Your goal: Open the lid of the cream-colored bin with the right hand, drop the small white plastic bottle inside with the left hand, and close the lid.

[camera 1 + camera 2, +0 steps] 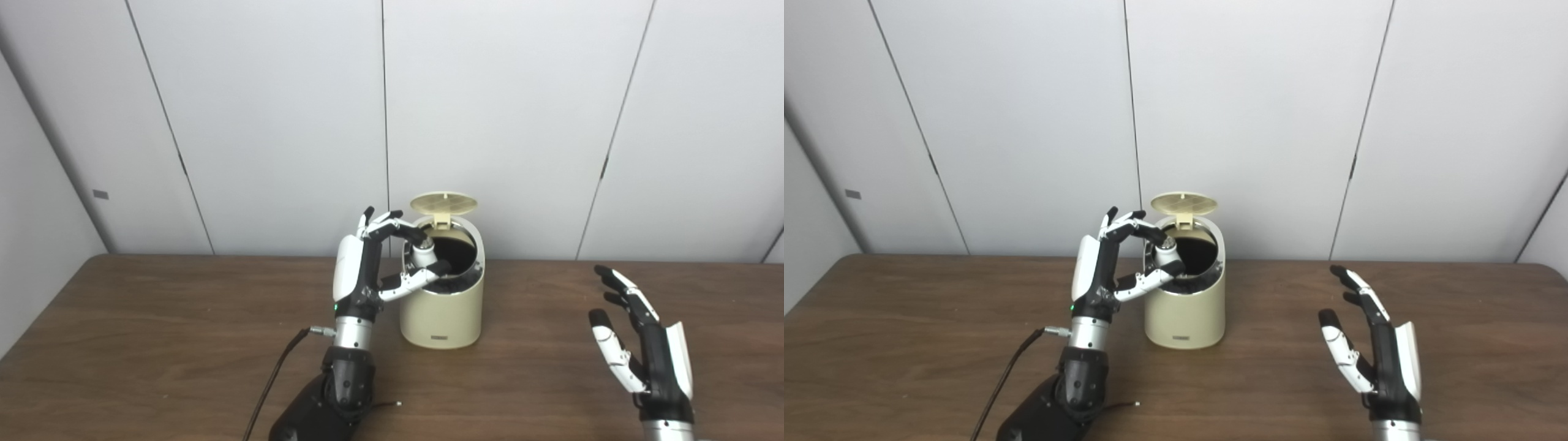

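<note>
The cream-colored bin [441, 312] stands at the middle of the table with its round lid [443, 204] tipped up and open at the back. My left hand [367, 260] is raised at the bin's left rim, shut on the small white plastic bottle [422, 252], which sits over the dark opening between thumb and fingers. My right hand [643, 343] is open and empty, fingers spread, low over the table to the right of the bin and apart from it.
The brown wooden table [153, 343] runs up to a white panelled wall [275, 122] close behind the bin. A black cable [272, 380] trails from my left wrist toward the front edge.
</note>
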Robot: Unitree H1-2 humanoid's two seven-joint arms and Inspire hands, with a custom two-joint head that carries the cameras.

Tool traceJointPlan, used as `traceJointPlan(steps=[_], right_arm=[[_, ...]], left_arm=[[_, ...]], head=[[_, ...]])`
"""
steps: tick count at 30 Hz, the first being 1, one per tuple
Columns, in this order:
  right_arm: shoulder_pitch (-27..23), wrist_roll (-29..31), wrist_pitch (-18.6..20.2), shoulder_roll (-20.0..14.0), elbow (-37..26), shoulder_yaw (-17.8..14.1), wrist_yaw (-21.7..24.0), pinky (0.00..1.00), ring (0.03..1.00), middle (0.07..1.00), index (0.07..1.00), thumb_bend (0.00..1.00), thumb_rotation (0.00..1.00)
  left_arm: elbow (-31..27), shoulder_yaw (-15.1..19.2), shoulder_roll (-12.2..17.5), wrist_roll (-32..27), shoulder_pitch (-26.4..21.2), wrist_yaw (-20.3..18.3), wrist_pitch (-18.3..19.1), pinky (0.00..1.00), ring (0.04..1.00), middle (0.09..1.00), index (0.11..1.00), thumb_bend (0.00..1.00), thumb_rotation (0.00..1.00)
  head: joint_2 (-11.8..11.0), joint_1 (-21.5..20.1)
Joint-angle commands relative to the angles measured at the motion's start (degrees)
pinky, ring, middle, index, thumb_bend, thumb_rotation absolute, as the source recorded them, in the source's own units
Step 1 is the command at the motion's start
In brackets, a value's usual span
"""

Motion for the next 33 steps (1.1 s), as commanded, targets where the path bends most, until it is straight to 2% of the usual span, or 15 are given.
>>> traceJointPlan(steps=[1, 4, 12, 15, 16, 18, 19, 20, 22, 24, 26, 27, 28, 30, 33], right_arm=[[2.70, -0.11, -2.39, 2.08, 3.52, 1.16, -0.84, 0.78, 0.847, 0.853, 0.807, 0.21, 0.80], [2.78, -0.22, -1.95, 2.10, 3.32, 1.13, -0.80, 0.78, 0.847, 0.852, 0.809, 0.22, 0.81], [2.54, 0.01, -1.83, 1.89, 3.68, 1.06, -0.58, 0.78, 0.849, 0.857, 0.812, 0.23, 0.81], [2.56, -0.19, -1.63, 1.90, 3.48, 1.08, -0.61, 0.79, 0.852, 0.857, 0.814, 0.23, 0.81], [2.50, -0.25, -1.69, 1.90, 3.56, 1.08, -0.68, 0.79, 0.851, 0.857, 0.814, 0.23, 0.81], [2.25, -0.25, -1.96, 1.94, 3.92, 1.09, -0.82, 0.78, 0.850, 0.855, 0.811, 0.22, 0.80], [2.10, -0.12, -2.11, 1.97, 4.15, 1.07, -0.86, 0.78, 0.848, 0.854, 0.809, 0.22, 0.79], [1.98, -0.08, -2.20, 1.98, 4.26, 1.08, -0.86, 0.77, 0.848, 0.854, 0.806, 0.22, 0.78], [1.81, -0.14, -2.31, 1.95, 4.26, 1.15, -0.84, 0.78, 0.850, 0.854, 0.806, 0.21, 0.77], [1.65, 0.08, -2.45, 1.93, 4.09, 1.23, -0.68, 0.79, 0.851, 0.854, 0.806, 0.20, 0.74], [1.46, 0.12, -2.43, 1.75, 3.65, 1.41, -0.37, 0.80, 0.856, 0.859, 0.811, 0.21, 0.73], [1.33, -0.22, -2.47, 1.56, 3.39, 1.58, -0.29, 0.80, 0.859, 0.863, 0.813, 0.20, 0.73], [1.11, -1.05, -2.52, 1.15, 3.10, 1.92, -0.18, 0.80, 0.861, 0.868, 0.816, 0.20, 0.74], [0.60, -2.33, -2.02, 0.12, 1.90, 2.84, 0.94, 0.80, 0.876, 0.886, 0.839, 0.23, 0.82], [-0.10, -3.09, -0.64, -1.07, -0.53, 4.08, 2.88, 0.84, 0.911, 0.926, 0.892, 0.37, 0.82]], left_arm=[[-3.14, 1.90, -1.15, -0.27, -1.52, 1.19, -1.31, 1.00, 0.786, 0.501, 0.483, 0.62, 0.09], [-7.39, 5.77, -2.79, -2.27, 0.22, -1.08, -1.24, 1.00, 0.782, 0.500, 0.470, 0.53, 0.01], [-21.65, 12.95, -4.78, -7.47, 5.66, -7.37, -1.26, 1.00, 0.792, 0.532, 0.454, 0.52, 0.00], [-27.04, 14.80, -4.92, -10.67, 7.93, -10.38, -1.22, 1.00, 0.888, 0.790, 0.482, 0.51, 0.04], [-28.61, 15.33, -4.80, -10.91, 8.76, -10.98, -1.24, 0.98, 0.889, 0.794, 0.483, 0.51, 0.05], [-31.23, 16.26, -4.29, -11.55, 10.65, -12.38, -1.27, 0.89, 0.855, 0.750, 0.485, 0.51, 0.04], [-32.24, 16.68, -3.86, -11.49, 11.76, -13.15, -1.27, 0.87, 0.829, 0.692, 0.485, 0.51, 0.04], [-32.61, 16.87, -2.98, -11.27, 12.88, -13.86, -1.28, 0.80, 0.765, 0.636, 0.486, 0.51, 0.05], [-32.08, 16.82, -0.77, -9.78, 14.75, -14.87, -1.30, 0.71, 0.705, 0.568, 0.488, 0.51, 0.06], [-31.59, 16.15, 1.47, -12.11, 16.64, -18.17, -1.31, 0.64, 0.681, 0.621, 0.495, 0.49, 0.07], [-31.49, 15.80, 3.09, -16.97, 18.76, -22.95, -1.31, 0.65, 0.705, 0.683, 0.498, 0.48, 0.08], [-31.49, 15.84, 3.65, -18.43, 19.71, -24.77, -1.31, 0.67, 0.727, 0.717, 0.609, 0.38, 0.38], [-31.42, 15.99, 4.16, -19.23, 20.69, -26.27, -1.31, 0.68, 0.741, 0.742, 0.684, 0.31, 0.60], [-31.17, 16.48, 4.89, -20.99, 22.52, -29.36, -1.31, 0.68, 0.766, 0.777, 0.745, 0.30, 0.74], [-30.91, 17.46, 5.13, -22.93, 24.57, -33.51, -1.31, 0.73, 0.813, 0.817, 0.782, 0.33, 0.84]], head=[[-0.06, 0.07], [-0.06, 0.07], [-0.08, 0.23], [0.05, 0.47], [0.02, 0.54], [-0.34, 0.52], [-0.26, 0.56], [-0.43, 0.65], [-0.53, 0.61], [-0.56, 0.59], [-0.47, 0.62], [-0.48, 0.68], [-0.68, 0.73], [-0.84, 0.59], [-0.72, -0.06]])
